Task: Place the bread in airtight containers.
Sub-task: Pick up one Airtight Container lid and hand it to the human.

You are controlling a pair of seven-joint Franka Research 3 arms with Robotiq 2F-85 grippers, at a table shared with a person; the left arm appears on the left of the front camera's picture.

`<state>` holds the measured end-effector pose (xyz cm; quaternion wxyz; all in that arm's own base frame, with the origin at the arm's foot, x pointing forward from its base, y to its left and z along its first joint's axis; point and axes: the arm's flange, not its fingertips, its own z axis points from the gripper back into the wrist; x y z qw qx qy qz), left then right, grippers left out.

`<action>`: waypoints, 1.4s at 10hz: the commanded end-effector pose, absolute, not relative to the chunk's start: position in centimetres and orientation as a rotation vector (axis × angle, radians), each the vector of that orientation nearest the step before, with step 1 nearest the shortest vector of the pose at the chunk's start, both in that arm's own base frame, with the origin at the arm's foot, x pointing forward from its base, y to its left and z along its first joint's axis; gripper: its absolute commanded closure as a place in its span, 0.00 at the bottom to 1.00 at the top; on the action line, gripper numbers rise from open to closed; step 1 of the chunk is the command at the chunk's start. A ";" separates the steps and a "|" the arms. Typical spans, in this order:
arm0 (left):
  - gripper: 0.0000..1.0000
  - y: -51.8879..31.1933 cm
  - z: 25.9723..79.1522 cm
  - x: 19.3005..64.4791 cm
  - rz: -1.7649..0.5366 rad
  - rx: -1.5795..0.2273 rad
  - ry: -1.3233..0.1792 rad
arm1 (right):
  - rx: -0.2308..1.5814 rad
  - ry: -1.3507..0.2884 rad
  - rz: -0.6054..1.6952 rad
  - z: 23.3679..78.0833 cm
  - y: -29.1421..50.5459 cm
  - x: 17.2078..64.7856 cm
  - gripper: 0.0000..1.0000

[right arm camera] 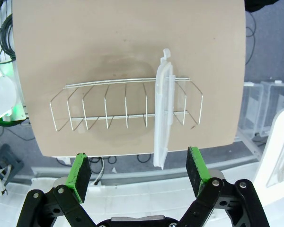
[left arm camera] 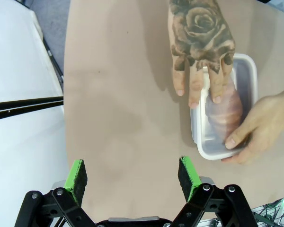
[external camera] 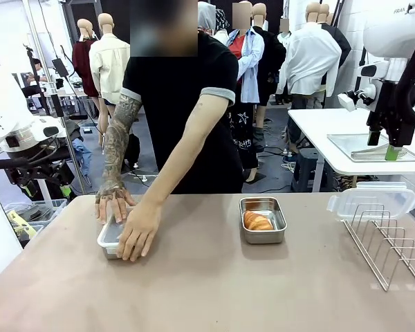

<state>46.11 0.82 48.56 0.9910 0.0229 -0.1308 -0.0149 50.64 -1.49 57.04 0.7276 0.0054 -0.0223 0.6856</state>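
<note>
A: Left half of the tabletop, toward the far edge: a small rectangular stainless-steel pan is pinned under both of the person's hands. The tattooed hand is spread over the clear white-rimmed plastic lid; the other hand is curled round a corner. The hands are judged to be pressing the lid down so the seal catches.

B: Bread inside?

A: A golden-brown croissant is seen through the lid in the left wrist view. A second ridged golden-brown croissant lies in the open steel pan near the middle of the tabletop, toward the far edge, uncovered.

B: Its lid?

A: A second clear plastic lid is stood on edge in a slot of the wire rack at the right edge, likely kept upright so it can be pinched from above.

B: Arms?

A: The left gripper is held above bare tabletop, near the covered pan, green fingers spread wide, nothing between them. The right gripper hangs over the rack, fingers equally wide apart and empty, roughly in line with the lid. Fetching that lid is judged the remaining step.
</note>
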 end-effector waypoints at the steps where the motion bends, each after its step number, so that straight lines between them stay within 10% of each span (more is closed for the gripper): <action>1: 0.00 0.8 48.5 45.9 -0.013 0.052 -0.263 | 0.014 -0.037 1.512 57.0 -1.4 50.6 0.00; 14: 0.00 0.8 48.5 45.9 -0.013 0.052 -0.263 | 0.014 -0.037 1.512 57.0 -1.4 50.6 0.00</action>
